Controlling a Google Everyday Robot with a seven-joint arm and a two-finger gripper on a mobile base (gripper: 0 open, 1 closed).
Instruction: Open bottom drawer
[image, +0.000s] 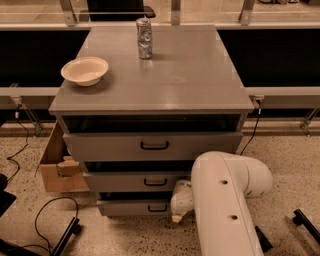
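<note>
The bottom drawer (132, 207) sits lowest in the cabinet, under the worktop's (190, 75) front edge. Its front is flat, matte grey and slim, with a small black loop handle (158, 207). The pincer (176, 217) is just beside that handle, at the front's right end; apart or together, I cannot tell. The smooth, rounded white arm (225, 200) bends in from the right. Above, a cream bowl (85, 71) sits by the left edge and a crinkled metal can (144, 38) near the back edge.
</note>
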